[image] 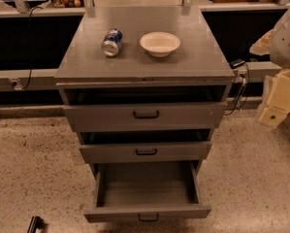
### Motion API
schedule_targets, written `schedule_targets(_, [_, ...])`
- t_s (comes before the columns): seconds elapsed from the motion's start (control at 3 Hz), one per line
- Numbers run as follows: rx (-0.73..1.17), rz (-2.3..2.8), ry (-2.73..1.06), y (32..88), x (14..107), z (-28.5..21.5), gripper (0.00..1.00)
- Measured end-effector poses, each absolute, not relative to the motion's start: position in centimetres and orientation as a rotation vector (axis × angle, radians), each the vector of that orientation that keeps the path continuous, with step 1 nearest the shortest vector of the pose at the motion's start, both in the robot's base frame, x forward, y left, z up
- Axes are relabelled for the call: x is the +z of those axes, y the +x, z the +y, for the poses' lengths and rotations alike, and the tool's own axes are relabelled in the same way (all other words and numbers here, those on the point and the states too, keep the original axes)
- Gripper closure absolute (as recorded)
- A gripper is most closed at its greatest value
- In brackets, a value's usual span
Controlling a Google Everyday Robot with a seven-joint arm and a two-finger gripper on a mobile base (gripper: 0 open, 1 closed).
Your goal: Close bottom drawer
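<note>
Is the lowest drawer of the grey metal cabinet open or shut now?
Open. The shallow grey bottom drawer is pulled far out, its bare floor showing. The gripper hangs at the right, apart from it.

Matt grey metal bottom drawer (116,211) — gripper (279,101) at rt edge, smooth cream plastic.

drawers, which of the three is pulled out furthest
The bottom drawer, tray wide open; the top drawer and middle drawer are barely ajar. The gripper is off to the right.
</note>
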State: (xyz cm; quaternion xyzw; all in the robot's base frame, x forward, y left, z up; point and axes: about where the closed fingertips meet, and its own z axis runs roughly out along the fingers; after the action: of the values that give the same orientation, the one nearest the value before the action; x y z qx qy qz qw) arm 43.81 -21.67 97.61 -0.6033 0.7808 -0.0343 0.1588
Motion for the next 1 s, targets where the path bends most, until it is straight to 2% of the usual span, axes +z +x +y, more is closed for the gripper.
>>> schedule_targets(0.33, [-0.098, 2.232, -1.725, 43.8, 97.6, -21.7, 0.0])
schedule_targets(1.0, [0.08, 2.155, -1.724, 42.8, 86.5, -21.7, 0.0])
